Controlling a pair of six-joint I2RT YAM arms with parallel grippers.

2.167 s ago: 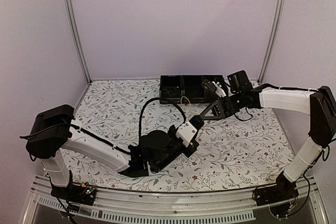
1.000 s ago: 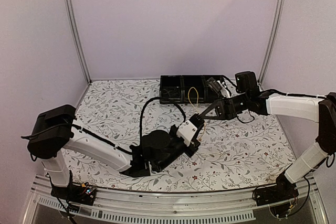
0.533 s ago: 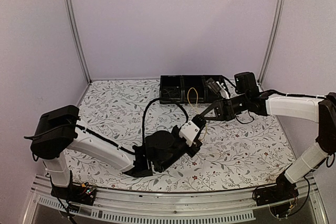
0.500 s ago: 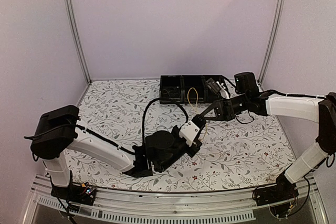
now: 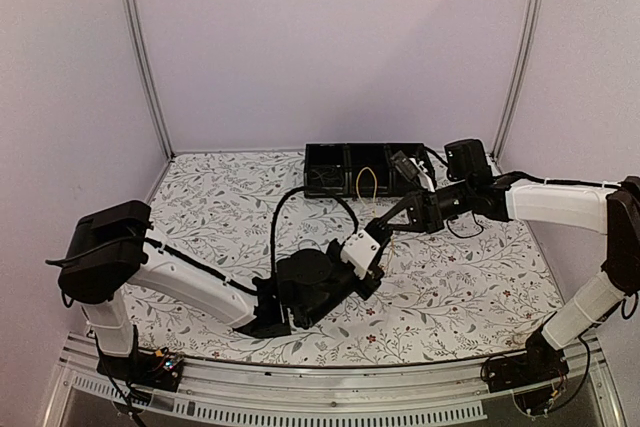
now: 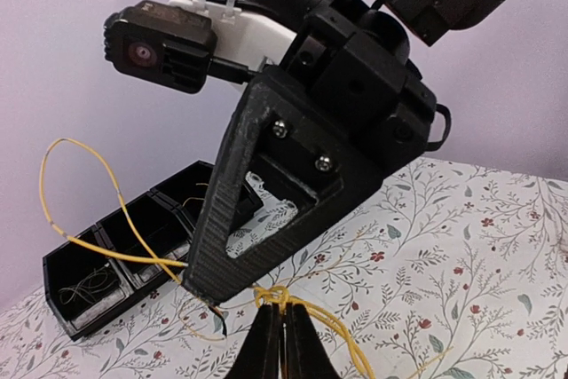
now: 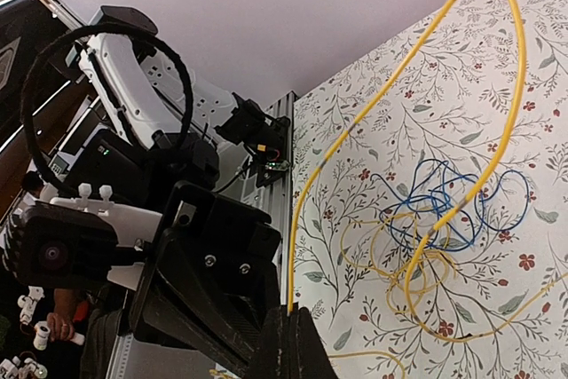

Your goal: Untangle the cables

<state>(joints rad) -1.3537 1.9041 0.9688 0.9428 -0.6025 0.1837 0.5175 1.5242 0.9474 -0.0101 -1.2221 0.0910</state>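
A thick yellow cable (image 7: 404, 68) rises in a tall loop from my right gripper (image 7: 295, 312), which is shut on its end. The loop shows in the top view (image 5: 366, 182) and in the left wrist view (image 6: 80, 184). My left gripper (image 6: 280, 310) is shut on a yellow knot (image 6: 275, 295) well above the table, right beside the right gripper's black finger (image 6: 266, 219). In the top view both grippers, left (image 5: 378, 247) and right (image 5: 384, 223), meet at the table's middle. A blue cable (image 7: 457, 206) lies tangled with thin yellow loops (image 7: 399, 259) on the table.
A black tray (image 5: 320, 150) with three compartments stands at the back centre and holds thin wires (image 6: 84, 288). The left arm's thick black cable (image 5: 290, 202) arches over the middle. The cloth-covered table (image 5: 220, 207) has a floral print.
The right gripper has shut on the yellow cable, and its loop now stands taller before the tray. The left arm shifted slightly right. Little moved in the last half second.
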